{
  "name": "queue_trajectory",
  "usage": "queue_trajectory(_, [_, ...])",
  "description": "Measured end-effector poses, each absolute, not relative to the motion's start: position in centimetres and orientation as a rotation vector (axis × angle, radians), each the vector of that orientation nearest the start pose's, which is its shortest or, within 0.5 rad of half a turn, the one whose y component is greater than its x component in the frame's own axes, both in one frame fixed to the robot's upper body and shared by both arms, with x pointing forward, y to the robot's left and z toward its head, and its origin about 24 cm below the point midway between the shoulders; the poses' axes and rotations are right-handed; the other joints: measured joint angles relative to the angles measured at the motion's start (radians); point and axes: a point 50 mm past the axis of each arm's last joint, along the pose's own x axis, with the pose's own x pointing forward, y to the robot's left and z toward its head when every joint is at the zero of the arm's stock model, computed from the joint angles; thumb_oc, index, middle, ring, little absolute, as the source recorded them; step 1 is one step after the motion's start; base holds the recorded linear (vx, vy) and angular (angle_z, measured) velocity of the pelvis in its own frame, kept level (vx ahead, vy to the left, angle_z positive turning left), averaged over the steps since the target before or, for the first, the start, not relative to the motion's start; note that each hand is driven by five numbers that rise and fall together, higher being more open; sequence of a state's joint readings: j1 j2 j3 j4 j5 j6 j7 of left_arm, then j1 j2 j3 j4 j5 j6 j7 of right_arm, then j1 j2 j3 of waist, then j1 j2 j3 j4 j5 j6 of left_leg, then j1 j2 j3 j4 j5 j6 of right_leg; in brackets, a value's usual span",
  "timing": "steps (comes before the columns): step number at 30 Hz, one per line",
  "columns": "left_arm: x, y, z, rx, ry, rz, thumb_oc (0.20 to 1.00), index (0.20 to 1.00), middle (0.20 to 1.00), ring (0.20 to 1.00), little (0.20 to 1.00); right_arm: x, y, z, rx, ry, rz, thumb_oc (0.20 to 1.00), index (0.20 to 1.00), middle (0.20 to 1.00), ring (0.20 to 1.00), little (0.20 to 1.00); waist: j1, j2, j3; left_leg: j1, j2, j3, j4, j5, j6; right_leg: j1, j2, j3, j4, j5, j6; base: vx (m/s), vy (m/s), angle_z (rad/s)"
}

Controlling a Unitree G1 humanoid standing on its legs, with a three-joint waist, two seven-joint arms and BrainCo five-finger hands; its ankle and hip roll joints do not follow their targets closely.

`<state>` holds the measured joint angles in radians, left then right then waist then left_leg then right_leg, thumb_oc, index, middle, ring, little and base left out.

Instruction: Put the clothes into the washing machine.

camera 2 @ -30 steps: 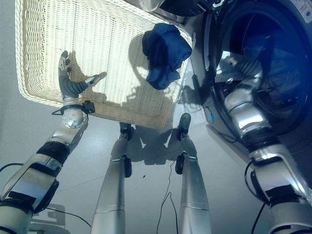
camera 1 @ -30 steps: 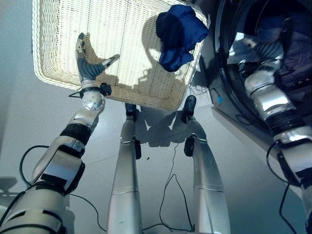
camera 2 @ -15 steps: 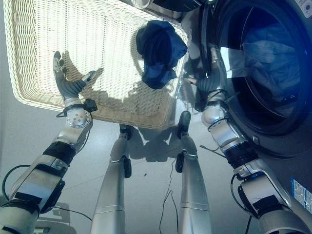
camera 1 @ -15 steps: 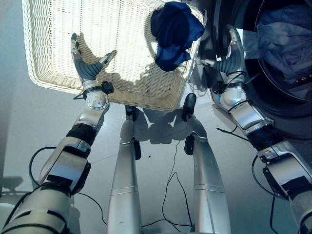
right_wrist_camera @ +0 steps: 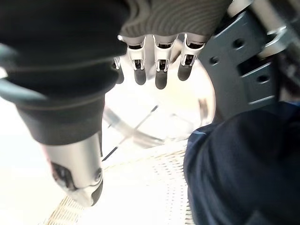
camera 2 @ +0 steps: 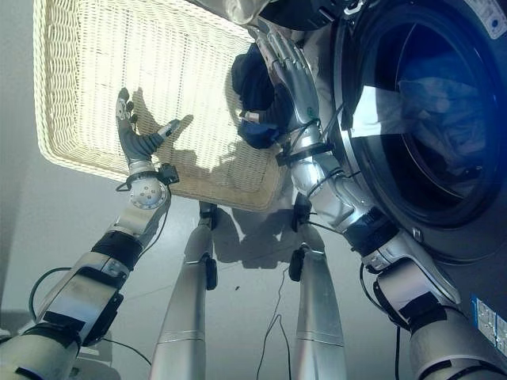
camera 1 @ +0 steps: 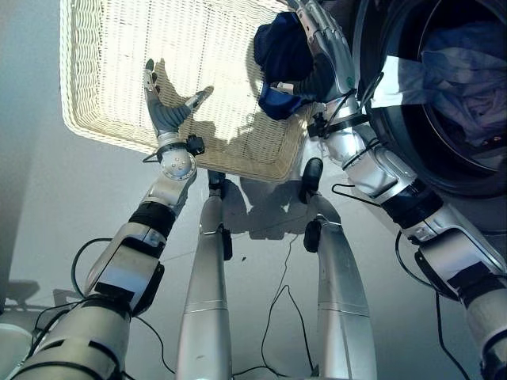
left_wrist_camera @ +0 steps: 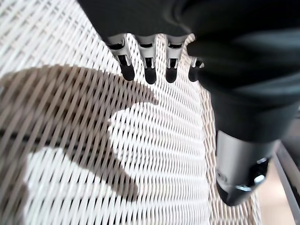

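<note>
My worry is a shallow grab: the dark blue garment (camera 1: 282, 59) lies bunched in the wicker basket (camera 1: 119, 71) at its 3 o'clock corner, hard against the rim, so I could snag the weave or pinch only a fold and drop it short of the washing machine (camera 1: 444, 95) (other clothes already sit in the drum). My right hand (camera 1: 329, 49) hovers over the garment's 3 o'clock edge, fingers straight, holding nothing. My left hand (camera 1: 168, 107) is spread open above the basket floor toward 9 o'clock, idle.
</note>
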<state>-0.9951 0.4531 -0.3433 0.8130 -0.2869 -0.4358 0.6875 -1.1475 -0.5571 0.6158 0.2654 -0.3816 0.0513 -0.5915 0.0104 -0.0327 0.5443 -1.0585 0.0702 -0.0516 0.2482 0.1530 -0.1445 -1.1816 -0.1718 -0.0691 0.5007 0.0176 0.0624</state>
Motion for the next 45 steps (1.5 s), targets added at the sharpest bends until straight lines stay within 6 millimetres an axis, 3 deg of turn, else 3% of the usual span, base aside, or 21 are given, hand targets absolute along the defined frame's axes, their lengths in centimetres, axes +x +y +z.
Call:
queue_trajectory(6, [39.0, 18.4, 23.4, 0.167, -0.65, 0.426, 1.0, 1.0, 1.0, 1.0, 1.0, 36.9, -9.2, 31.2, -1.106, -0.94, -0.329, 1.0, 1.0, 1.0, 1.0, 1.0, 0.038, 0.001, 0.0, 0.001, -0.001, -0.016, 0.002, 0.006, -0.006, 0.001, -0.007, -0.019, 0.022, -0.009, -0.011, 0.01, -0.025, 0.06])
queue_trajectory(14, [39.2, 18.3, 23.1, 0.193, -0.638, 0.41, 1.0, 1.0, 1.0, 1.0, 1.0, 39.2, -11.1, 29.2, -1.201, -0.71, -0.377, 1.0, 1.0, 1.0, 1.0, 1.0, 0.055, 0.001, 0.0, 0.0, -0.003, -0.034, 0.002, 0.011, -0.011, 0.004, -0.008, -0.03, 0.031, -0.015, -0.012, 0.0, -0.004, 0.01])
queue_trajectory(34, [39.3, 17.5, 23.3, 0.218, -0.645, 0.377, 1.0, 1.0, 1.0, 1.0, 1.0, 40.3, -12.1, 29.3, -1.326, -0.607, -0.376, 1.0, 1.0, 1.0, 1.0, 1.0, 0.055, 0.001, -0.001, -0.003, -0.003, -0.036, 0.002, 0.012, -0.011, 0.004, -0.009, -0.032, 0.032, -0.018, -0.009, 0.0, 0.0, 0.0])
queue_trajectory(35, [39.3, 17.5, 23.3, 0.217, -0.647, 0.376, 1.0, 1.0, 1.0, 1.0, 1.0, 40.4, -12.1, 29.3, -1.345, -0.604, -0.379, 0.498, 0.498, 0.498, 0.498, 0.498, 0.055, 0.001, -0.001, -0.003, -0.003, -0.036, 0.002, 0.012, -0.011, 0.004, -0.009, -0.032, 0.032, -0.018, -0.009, 0.0, 0.0, 0.0])
queue_trajectory(36, [39.3, 17.5, 23.4, 0.217, -0.649, 0.376, 1.0, 1.0, 1.0, 1.0, 1.0, 40.4, -12.2, 29.3, -1.37, -0.602, -0.38, 0.2, 0.2, 0.2, 0.2, 0.2, 0.055, 0.001, -0.001, -0.003, -0.003, -0.036, 0.002, 0.012, -0.011, 0.004, -0.009, -0.032, 0.032, -0.018, -0.009, 0.0, 0.0, 0.0])
queue_trajectory(45, [39.5, 17.2, 23.9, 0.214, -0.656, 0.357, 1.0, 1.0, 1.0, 1.0, 1.0, 40.9, -12.0, 30.8, -1.655, -0.631, -0.424, 0.2, 0.2, 0.2, 0.2, 0.2, 0.061, 0.002, -0.001, -0.003, -0.004, -0.037, 0.004, 0.012, -0.011, 0.005, -0.01, -0.032, 0.032, -0.015, -0.013, 0.0, 0.004, 0.0])
